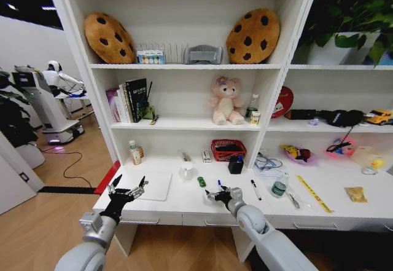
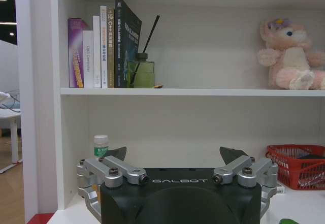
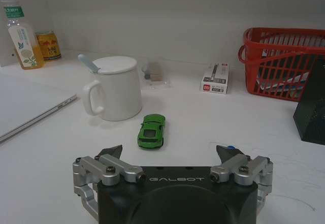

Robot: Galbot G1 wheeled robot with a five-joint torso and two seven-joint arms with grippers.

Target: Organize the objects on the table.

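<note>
On the white table [image 1: 184,204], a slim silver laptop [image 1: 152,185] lies at the left. My left gripper [image 1: 127,191] hovers open over the front edge beside it, nothing between its fingers [image 2: 175,154]. A tiny green toy car [image 1: 201,182] sits near the middle, just past my open right gripper [image 1: 219,194], which is low over the table. In the right wrist view the car [image 3: 152,130] lies ahead of the open, empty gripper [image 3: 170,153]. A blue pen [image 1: 219,185] lies by the right gripper. Rightward are a black pen [image 1: 255,190], a green-labelled bottle [image 1: 279,186] and a yellow ruler [image 1: 313,193].
A white lidded mug [image 3: 114,88] stands just beyond the car. A red basket [image 1: 228,149], a black pen holder [image 1: 236,165] and a small box [image 3: 215,77] line the back. A bottle [image 1: 135,152] stands back left. Shelf uprights border the desk; a pink plush bear [image 1: 225,101] sits above.
</note>
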